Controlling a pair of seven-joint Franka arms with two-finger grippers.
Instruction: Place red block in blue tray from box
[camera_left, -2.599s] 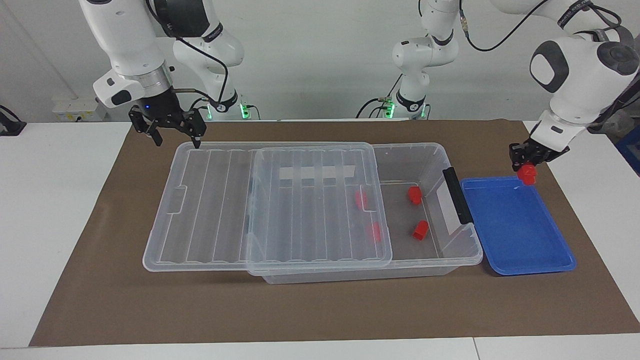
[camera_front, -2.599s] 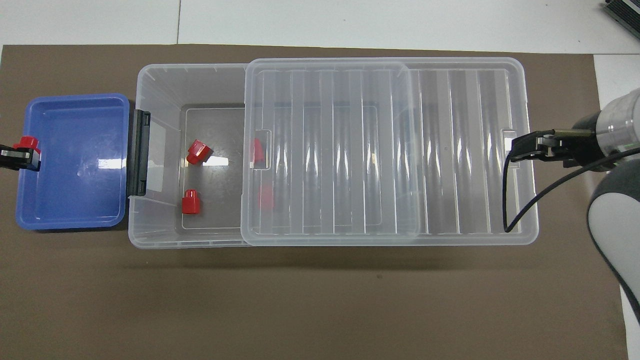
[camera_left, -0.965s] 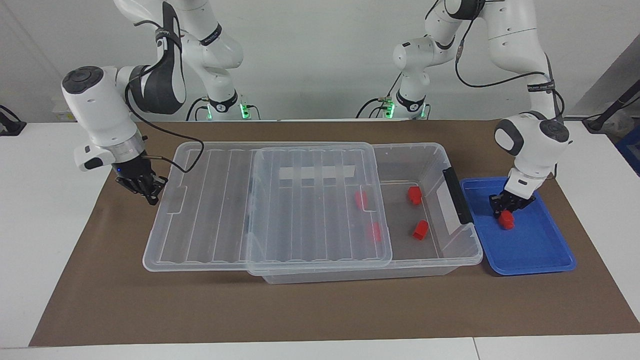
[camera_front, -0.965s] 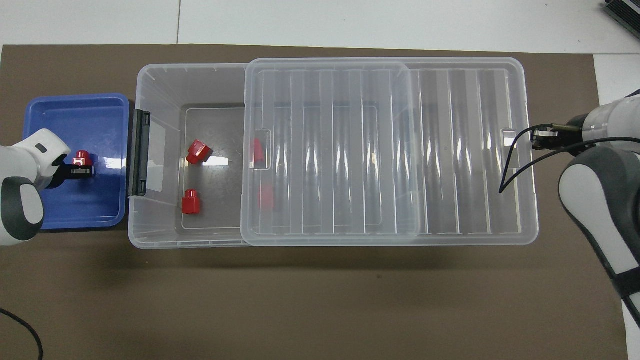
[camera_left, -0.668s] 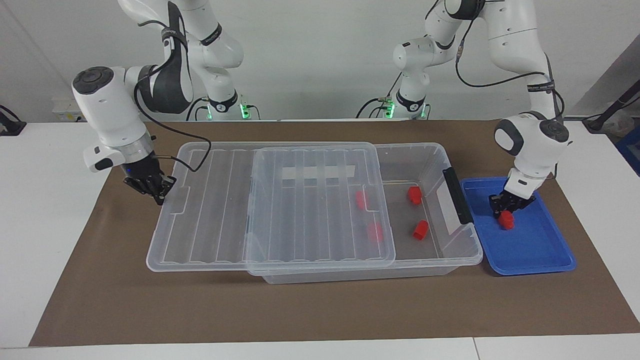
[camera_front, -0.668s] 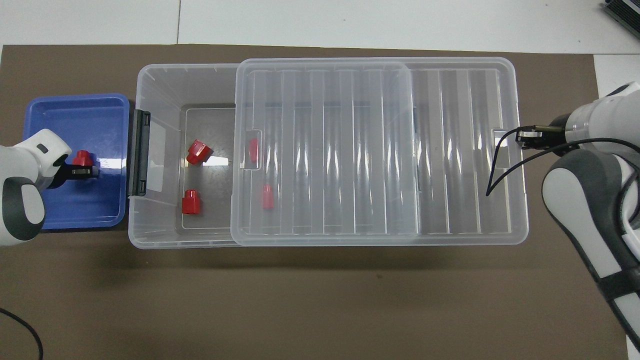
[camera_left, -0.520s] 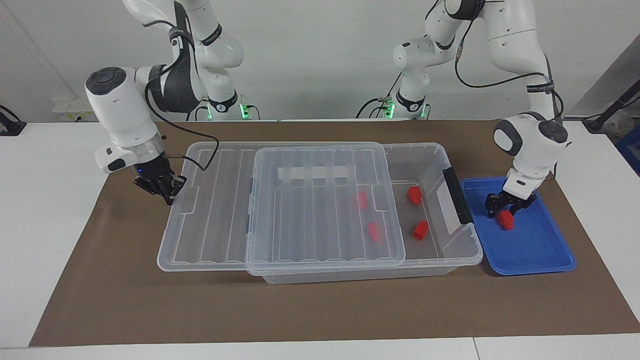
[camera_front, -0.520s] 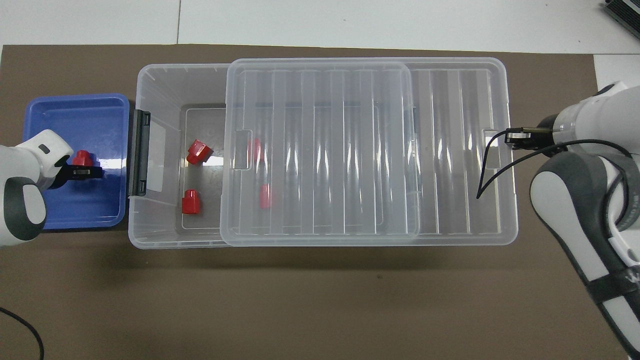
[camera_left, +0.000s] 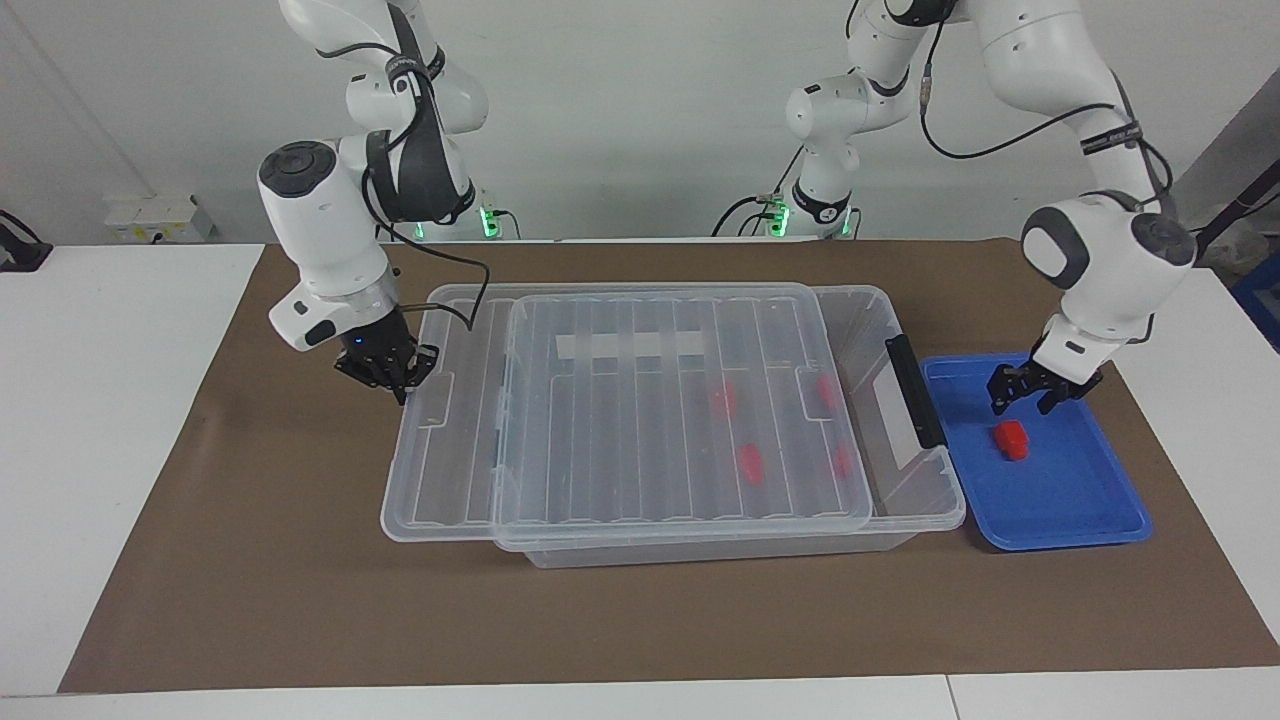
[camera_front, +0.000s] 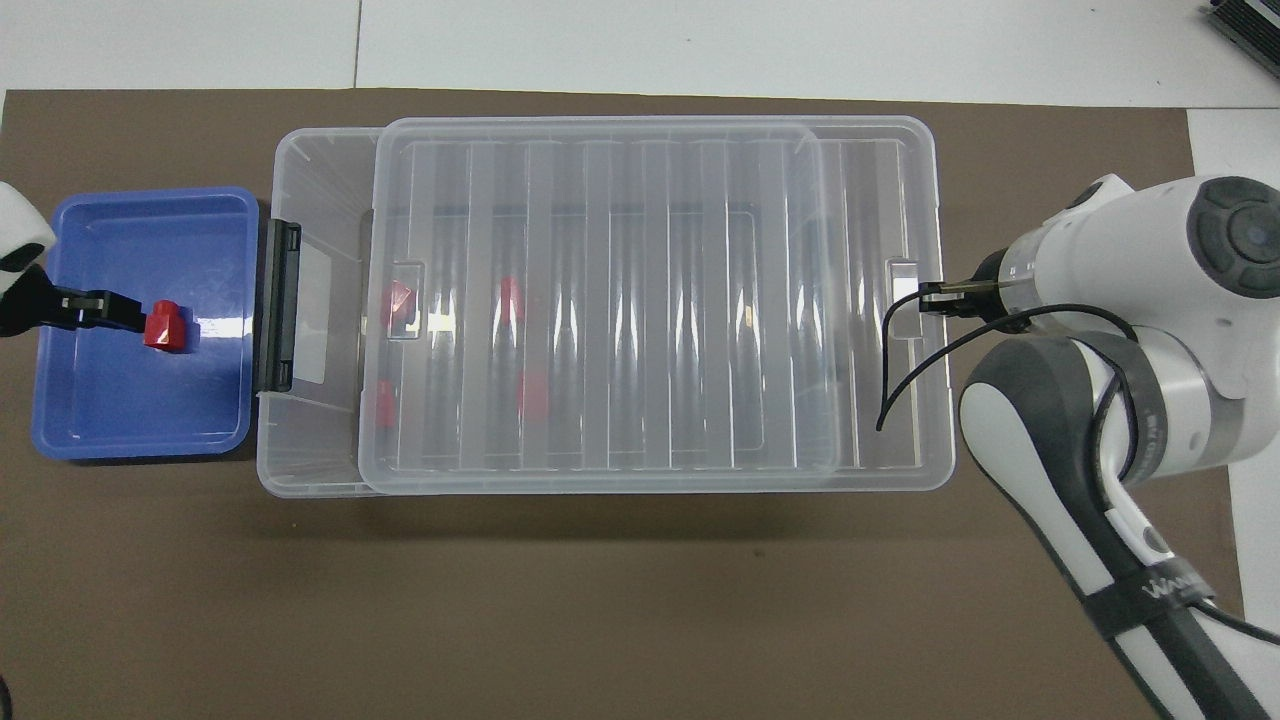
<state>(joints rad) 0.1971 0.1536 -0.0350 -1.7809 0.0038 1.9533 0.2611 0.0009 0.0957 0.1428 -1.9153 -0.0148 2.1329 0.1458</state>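
A red block (camera_left: 1010, 438) (camera_front: 165, 328) lies on the floor of the blue tray (camera_left: 1090, 535) (camera_front: 150, 195). Just above it my left gripper (camera_left: 1020, 405) (camera_front: 125, 310) hangs open, holding nothing. The clear box (camera_left: 905, 520) (camera_front: 300, 470) stands beside the tray, its ribbed lid (camera_left: 650, 420) (camera_front: 600, 300) covering nearly all of it. Several more red blocks (camera_left: 750, 462) (camera_front: 530, 395) show through the lid on the box floor. My right gripper (camera_left: 397, 380) (camera_front: 925, 298) is shut, its tip against the lid's end toward the right arm's end of the table.
The box's black handle (camera_left: 908, 390) (camera_front: 278, 305) faces the tray. A white tape strip (camera_left: 630, 347) shows through the lid. A brown mat (camera_left: 250, 560) covers the table under everything.
My left gripper opened, let go of the red block in the tray and lifted off it. My right gripper slid the lid toward the tray, over the box's open part.
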